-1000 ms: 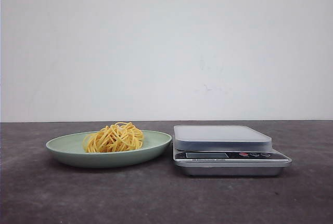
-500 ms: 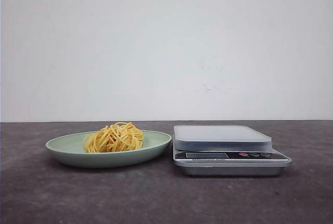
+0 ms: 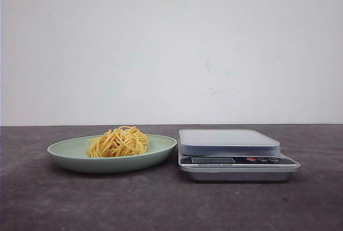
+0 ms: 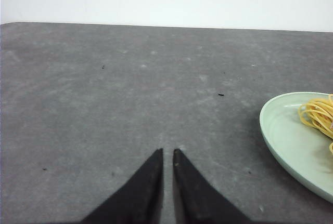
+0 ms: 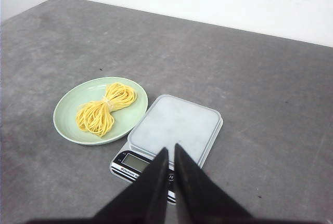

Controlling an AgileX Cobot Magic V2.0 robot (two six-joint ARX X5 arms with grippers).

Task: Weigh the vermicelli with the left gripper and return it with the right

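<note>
You are looking at the vermicelli (image 3: 118, 142) lying in the green plate (image 3: 64, 149), just left of the scale (image 3: 236, 155) on the counter (image 3: 171, 204). Left end effector (image 4: 167, 153) and right end effector (image 5: 171, 149) are both hovering closed, gripping nothing.

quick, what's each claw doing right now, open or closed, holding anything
Left claw: closed, empty, over bare table.
Right claw: closed, empty, held back from the scale.
</note>
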